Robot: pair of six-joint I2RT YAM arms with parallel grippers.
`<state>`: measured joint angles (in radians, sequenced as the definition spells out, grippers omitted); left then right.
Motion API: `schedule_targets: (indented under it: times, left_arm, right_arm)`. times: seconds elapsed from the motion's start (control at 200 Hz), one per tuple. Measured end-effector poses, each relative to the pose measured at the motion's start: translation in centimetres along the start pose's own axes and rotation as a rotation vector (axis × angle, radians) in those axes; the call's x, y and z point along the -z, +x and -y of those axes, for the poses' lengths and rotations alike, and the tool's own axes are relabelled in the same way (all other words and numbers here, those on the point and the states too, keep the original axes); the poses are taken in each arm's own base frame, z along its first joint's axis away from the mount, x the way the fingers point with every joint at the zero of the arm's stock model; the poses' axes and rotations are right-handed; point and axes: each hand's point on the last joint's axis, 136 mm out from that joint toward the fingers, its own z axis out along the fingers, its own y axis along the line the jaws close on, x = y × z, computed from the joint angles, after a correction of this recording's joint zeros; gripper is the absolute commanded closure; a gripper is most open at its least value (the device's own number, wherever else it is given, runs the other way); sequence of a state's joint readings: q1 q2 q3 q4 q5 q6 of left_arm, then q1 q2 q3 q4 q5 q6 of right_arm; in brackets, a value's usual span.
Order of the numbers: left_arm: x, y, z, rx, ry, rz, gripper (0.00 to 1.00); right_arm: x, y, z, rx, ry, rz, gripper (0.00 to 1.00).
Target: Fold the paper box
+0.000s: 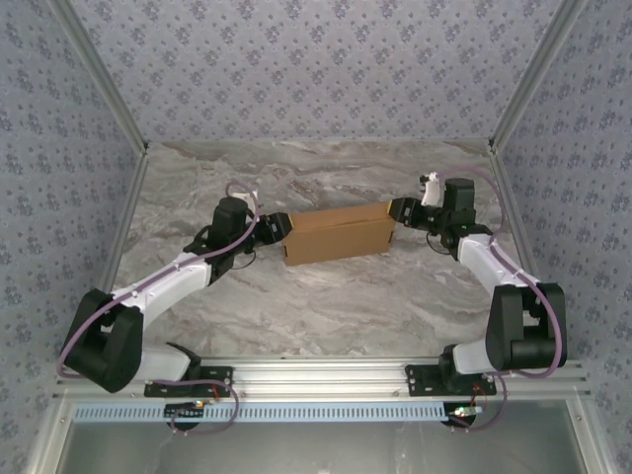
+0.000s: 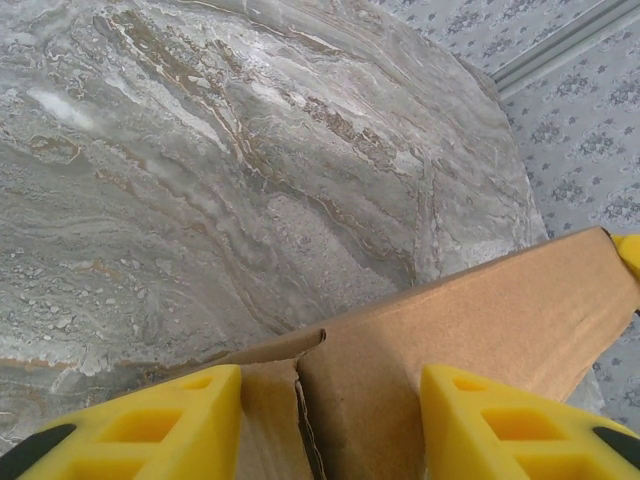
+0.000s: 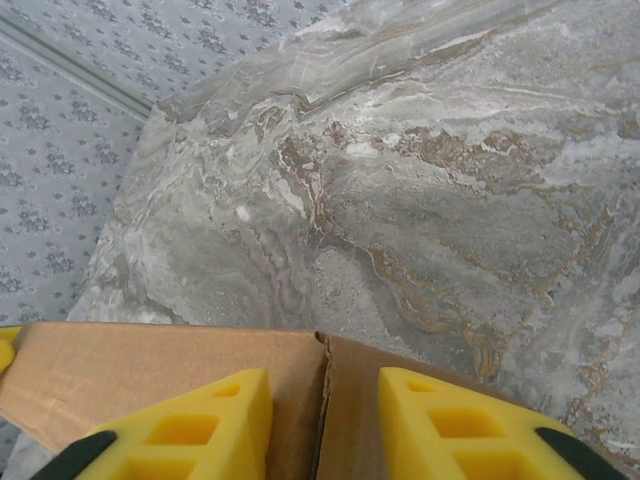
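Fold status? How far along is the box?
Done: the paper box looks formed into a closed rectangular shape on the table. In hand: left tool and right tool sit open at its opposite ends, fingers straddling the end seams. Left: probably seating the end flaps; wrist views show a seam gap at each end.

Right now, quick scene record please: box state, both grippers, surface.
table: grey marble pattern
paper box: brown cardboard, folded into a rectangular box shape, lying mid-table
left gripper: at the box's left end; yellow fingers apart with cardboard between them; whether they are clamped is unclear
right gripper: at the box's right end; yellow fingers apart with cardboard between them; whether they are clamped is unclear
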<state>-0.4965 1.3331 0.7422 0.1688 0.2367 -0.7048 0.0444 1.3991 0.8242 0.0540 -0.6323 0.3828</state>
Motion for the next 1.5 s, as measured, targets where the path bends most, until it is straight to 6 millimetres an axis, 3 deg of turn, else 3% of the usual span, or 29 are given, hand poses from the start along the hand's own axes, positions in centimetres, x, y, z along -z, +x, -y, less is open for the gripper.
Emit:
schedule_targets:
  times: [0.215,0.5,0.899,1.289,1.499]
  left_arm:
    - [0.1,0.0,0.0,0.004,-0.001,-0.001,0.54]
    - [0.2,0.1,0.0,0.003,-0.002,-0.003,0.52]
    - [0.1,0.2,0.1,0.003,0.003,-0.008,0.54]
    - [0.2,0.6,0.5,0.034,0.040,-0.034,0.57]
    - [0.0,0.3,0.6,0.062,0.038,-0.044,0.60]
  right_arm:
    - [0.8,0.4,0.4,-0.060,0.037,-0.042,0.44]
    - [1.6,1.2,0.0,-0.105,0.018,-0.094,0.43]
    - [1.4,2.2,-0.4,-0.088,-0.057,-0.087,0.70]
    - [1.3,2.1,-0.7,-0.067,-0.074,-0.059,0.65]
    - [1.1,1.7,-1.0,-0.078,-0.060,-0.041,0.67]
